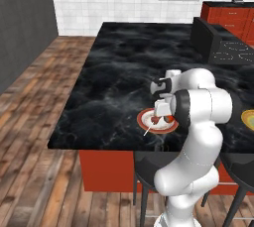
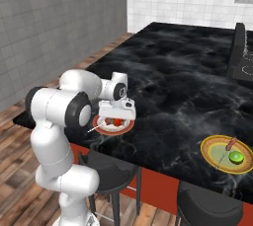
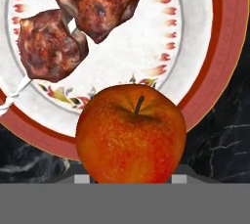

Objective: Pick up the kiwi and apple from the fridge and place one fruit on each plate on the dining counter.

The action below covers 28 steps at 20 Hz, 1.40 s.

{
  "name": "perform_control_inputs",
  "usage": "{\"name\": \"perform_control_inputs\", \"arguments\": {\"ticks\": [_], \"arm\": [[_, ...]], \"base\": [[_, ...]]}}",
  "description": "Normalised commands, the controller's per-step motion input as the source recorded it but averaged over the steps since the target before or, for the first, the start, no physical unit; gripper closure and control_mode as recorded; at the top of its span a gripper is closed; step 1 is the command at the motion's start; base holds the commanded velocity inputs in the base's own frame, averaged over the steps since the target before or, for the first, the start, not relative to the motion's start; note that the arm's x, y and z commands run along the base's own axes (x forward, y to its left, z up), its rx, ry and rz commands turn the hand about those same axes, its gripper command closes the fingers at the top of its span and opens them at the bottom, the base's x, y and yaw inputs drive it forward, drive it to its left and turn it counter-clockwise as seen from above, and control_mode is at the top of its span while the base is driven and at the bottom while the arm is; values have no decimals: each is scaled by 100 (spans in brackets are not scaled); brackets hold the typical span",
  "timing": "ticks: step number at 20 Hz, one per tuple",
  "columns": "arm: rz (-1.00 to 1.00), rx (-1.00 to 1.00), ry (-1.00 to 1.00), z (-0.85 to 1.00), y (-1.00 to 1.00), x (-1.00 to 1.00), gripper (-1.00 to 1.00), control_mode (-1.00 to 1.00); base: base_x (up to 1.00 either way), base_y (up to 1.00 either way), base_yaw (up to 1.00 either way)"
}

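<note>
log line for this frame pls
phase: placing | gripper: shut on apple | over: red-rimmed plate | kiwi: on yellow-rimmed plate

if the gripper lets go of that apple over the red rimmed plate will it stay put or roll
The apple looks round and glossy, so it will probably roll a little. It hangs over the red-rimmed plate's edge, so it might tip off toward the counter. The meat skewer beside it could stop an inward roll.
</note>
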Motion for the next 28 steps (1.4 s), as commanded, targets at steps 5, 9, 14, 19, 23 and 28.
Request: {"name": "perform_control_inputs", "arguments": {"ticks": [5,9,14,19,23,28], "arm": [[0,0,3,-3,0,20,100,-100],[0,0,6,-25,1,21,100,-100],[0,0,1,-26,0,22,100,-100],[0,0,0,-8,0,10,100,-100],[0,0,0,0,0,0,100,-100],[0,0,0,0,0,0,-100,-100]], "base": [[0,0,0],[0,0,0],[0,0,0],[0,0,0],[0,0,0],[0,0,0]]}}
